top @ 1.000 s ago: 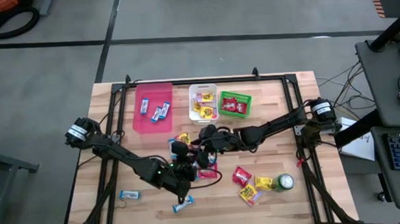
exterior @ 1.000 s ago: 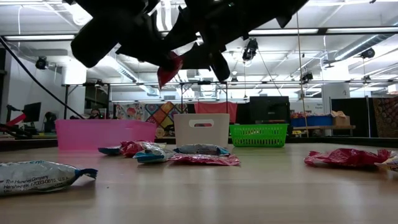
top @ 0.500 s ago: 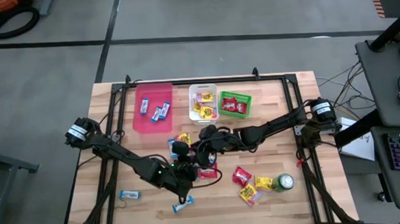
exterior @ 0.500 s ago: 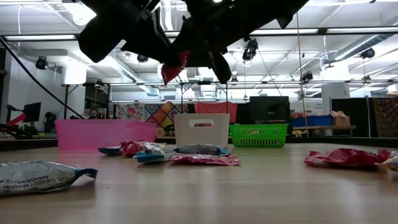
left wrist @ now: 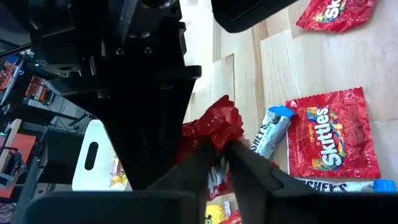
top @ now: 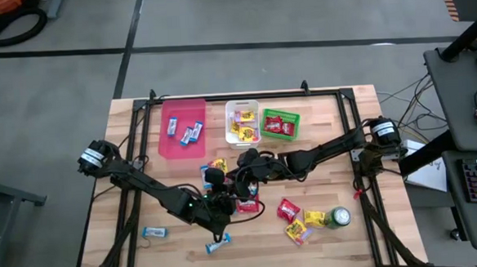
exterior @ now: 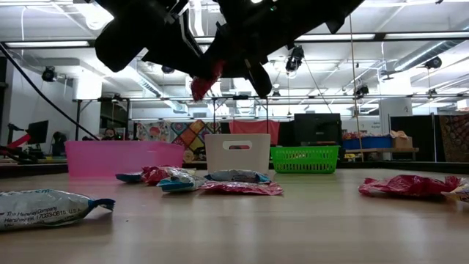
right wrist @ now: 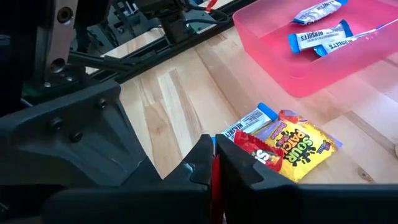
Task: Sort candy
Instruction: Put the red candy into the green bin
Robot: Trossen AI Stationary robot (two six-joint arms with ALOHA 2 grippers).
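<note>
Table: wooden top [top: 138, 253], both arms reaching into its middle.
Left arm: runs from the left edge toward the centre; left gripper [left wrist: 219, 149] is raised above the table, fingers just starting to open around a crumpled red packet [left wrist: 211, 127], which the low view shows hanging in the air [exterior: 207, 79].
Right arm: runs in from the right edge; right gripper [top: 246, 162] sits just beside the left one over the middle pile. Its wrist view shows the fingers closed together on a thin red edge, and I cannot tell what that edge belongs to.
Pink bin [top: 182, 140]: far side, left of the other two, holding three blue-and-silver bars [right wrist: 320, 38].
White bin [top: 231, 110]: middle, yellow packets inside.
Green basket [top: 295, 114]: right of the white bin, red packets inside.
Green can [top: 338, 218]: near right, upright.
Loose candy: a Skittles packet [left wrist: 331, 140] flat on the wood under the grippers; a Sour Patch packet [right wrist: 300, 147] near the pink bin; red and yellow packets [top: 300, 220] beside the can; two blue bars [top: 154, 232] near the front left.
</note>
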